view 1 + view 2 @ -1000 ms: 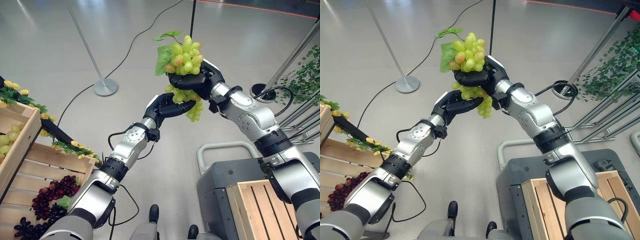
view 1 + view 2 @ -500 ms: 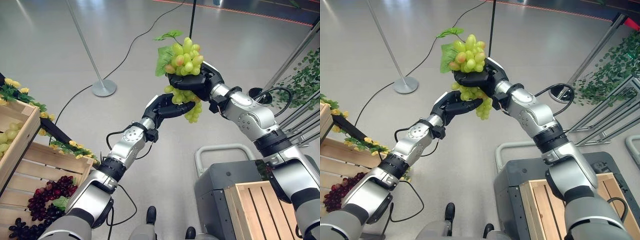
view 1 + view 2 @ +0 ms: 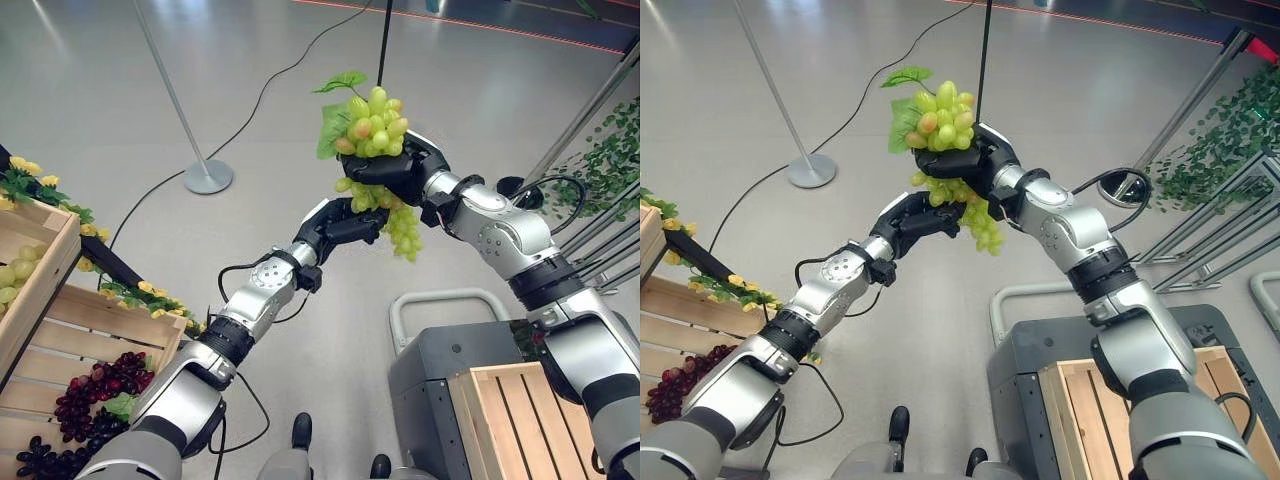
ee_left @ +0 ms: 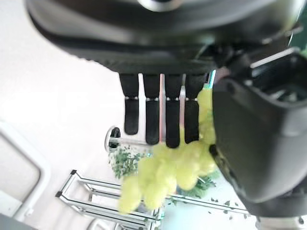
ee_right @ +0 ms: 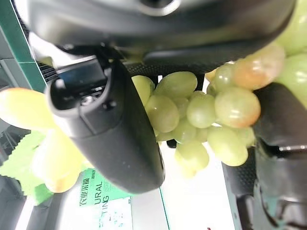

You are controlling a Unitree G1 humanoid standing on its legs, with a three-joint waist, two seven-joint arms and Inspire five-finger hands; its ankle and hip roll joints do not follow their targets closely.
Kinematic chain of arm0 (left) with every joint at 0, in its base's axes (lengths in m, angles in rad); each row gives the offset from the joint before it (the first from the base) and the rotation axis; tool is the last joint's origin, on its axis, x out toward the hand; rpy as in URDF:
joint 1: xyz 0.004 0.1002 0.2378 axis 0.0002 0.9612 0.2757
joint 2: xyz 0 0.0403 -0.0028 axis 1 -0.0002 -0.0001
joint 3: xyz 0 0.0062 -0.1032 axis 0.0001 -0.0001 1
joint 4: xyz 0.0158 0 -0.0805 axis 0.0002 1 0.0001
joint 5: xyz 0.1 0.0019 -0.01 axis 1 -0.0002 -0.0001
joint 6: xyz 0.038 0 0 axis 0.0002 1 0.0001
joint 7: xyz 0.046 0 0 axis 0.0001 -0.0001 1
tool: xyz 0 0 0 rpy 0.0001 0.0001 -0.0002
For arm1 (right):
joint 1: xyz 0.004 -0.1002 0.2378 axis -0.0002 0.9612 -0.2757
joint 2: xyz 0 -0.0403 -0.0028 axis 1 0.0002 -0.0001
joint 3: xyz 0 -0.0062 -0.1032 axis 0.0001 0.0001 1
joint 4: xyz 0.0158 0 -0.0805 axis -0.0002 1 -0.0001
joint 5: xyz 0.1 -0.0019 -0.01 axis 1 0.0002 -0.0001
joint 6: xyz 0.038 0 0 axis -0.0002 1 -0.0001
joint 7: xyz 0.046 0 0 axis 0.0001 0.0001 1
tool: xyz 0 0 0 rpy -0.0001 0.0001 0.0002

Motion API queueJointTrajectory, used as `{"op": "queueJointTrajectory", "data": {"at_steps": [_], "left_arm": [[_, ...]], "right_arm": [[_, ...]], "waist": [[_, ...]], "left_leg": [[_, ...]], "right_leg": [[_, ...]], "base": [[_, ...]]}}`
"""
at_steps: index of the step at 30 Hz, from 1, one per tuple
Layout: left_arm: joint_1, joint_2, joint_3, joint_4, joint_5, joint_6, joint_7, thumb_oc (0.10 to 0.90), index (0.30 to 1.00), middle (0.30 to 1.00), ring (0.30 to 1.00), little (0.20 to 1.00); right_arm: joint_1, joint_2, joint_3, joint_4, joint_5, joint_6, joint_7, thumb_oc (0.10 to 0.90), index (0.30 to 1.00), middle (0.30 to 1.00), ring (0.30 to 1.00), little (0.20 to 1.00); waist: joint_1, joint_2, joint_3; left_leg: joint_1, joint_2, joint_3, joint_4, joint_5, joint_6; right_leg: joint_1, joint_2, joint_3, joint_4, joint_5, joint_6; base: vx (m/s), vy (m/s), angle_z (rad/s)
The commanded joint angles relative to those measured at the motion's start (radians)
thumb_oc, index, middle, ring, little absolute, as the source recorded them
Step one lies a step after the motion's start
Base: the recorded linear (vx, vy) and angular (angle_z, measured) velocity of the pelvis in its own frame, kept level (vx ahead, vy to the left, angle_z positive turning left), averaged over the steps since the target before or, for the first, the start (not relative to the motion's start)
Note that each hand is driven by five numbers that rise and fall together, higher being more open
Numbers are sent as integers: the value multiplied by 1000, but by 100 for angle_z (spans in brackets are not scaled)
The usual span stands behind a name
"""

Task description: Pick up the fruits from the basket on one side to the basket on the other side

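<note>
Green grape bunch (image 3: 376, 128) held aloft between both arms, high above the floor (image 3: 120, 90); right hand (image 3: 395, 170) clamped around the bunch's middle, leaf and upper grapes above the fist, lower cluster hanging beneath; left hand (image 3: 345, 222) just below and beside, fingers (image 4: 158, 115) closing on the hanging grapes. Wooden crate (image 3: 60, 340) at lower left holding dark grapes (image 3: 105, 385), trimmed with yellow flowers (image 3: 30, 180); second wooden crate (image 3: 520, 410) on a grey cart (image 3: 430, 360) at lower right. Stanchion base (image 3: 208, 176) beyond.
</note>
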Motion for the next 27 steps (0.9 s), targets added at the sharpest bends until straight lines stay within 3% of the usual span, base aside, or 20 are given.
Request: {"op": "queueJointTrajectory", "data": {"at_steps": [1,4,6,7,8,9,10,22,23,27], "left_arm": [[-95,-112,18,-22,-49,-203,-7,400,300,300,300,300],[-93,-111,17,-23,-47,-202,-4,400,300,300,300,300],[-93,-109,16,-17,-45,-207,-3,400,300,300,300,300],[-93,-109,17,-17,-42,-207,1,400,300,300,300,300],[-93,-106,18,-19,-42,-205,2,400,300,300,300,300],[-92,-105,19,-20,-43,-204,2,400,300,300,300,300],[-91,-104,20,-23,-43,-202,3,400,300,300,300,300],[-91,-103,26,-19,-38,-194,15,400,300,300,300,300],[-91,-104,25,-16,-40,-179,18,800,900,900,900,900],[-83,-98,28,-9,-30,-152,41,800,900,900,900,900]], "right_arm": [[-80,121,36,33,31,-53,113,400,300,300,300,300],[-88,116,46,30,8,-53,124,400,300,300,300,300],[-92,112,51,28,6,-53,123,467,401,401,401,401],[-92,113,51,29,6,-54,124,472,408,408,408,408],[-91,113,50,27,7,-55,125,467,401,401,401,401],[-90,112,50,26,7,-55,124,413,319,319,319,319],[-90,111,49,25,9,-57,123,400,300,300,300,300],[-86,118,43,20,10,-53,121,400,300,300,300,300],[-86,118,42,19,10,-52,120,400,300,300,300,300],[-84,114,41,24,8,-62,106,400,300,300,300,300]], "waist": [[20,0,-247],[22,-1,-248],[21,-1,-248],[22,-1,-248],[22,-1,-247],[22,-1,-248],[22,-1,-248],[22,-1,-245],[22,-1,-245],[24,1,-244]], "left_leg": [[107,90,25,1,-141,-103],[105,88,23,1,-140,-103],[106,88,24,1,-140,-103],[106,88,24,1,-140,-103],[107,88,23,1,-140,-102],[106,88,23,1,-140,-102],[107,87,22,1,-140,-102],[110,86,21,1,-142,-101],[111,86,21,1,-142,-100],[112,85,21,1,-142,-100]], "right_leg": [[-62,-41,21,0,67,-8],[-62,-41,20,0,67,-9],[-62,-41,21,0,67,-9],[-61,-41,20,0,67,-9],[-61,-41,20,0,67,-10],[-61,-41,21,0,67,-10],[-61,-40,21,0,66,-10],[-58,-42,22,0,66,-9],[-58,-41,22,0,66,-9],[-56,-42,21,0,67,-8]], "base": [[0,0,0],[0,0,0],[0,0,0],[0,0,0],[0,0,0],[0,0,0],[0,0,0],[0,0,0],[0,0,0],[0,0,0]]}}
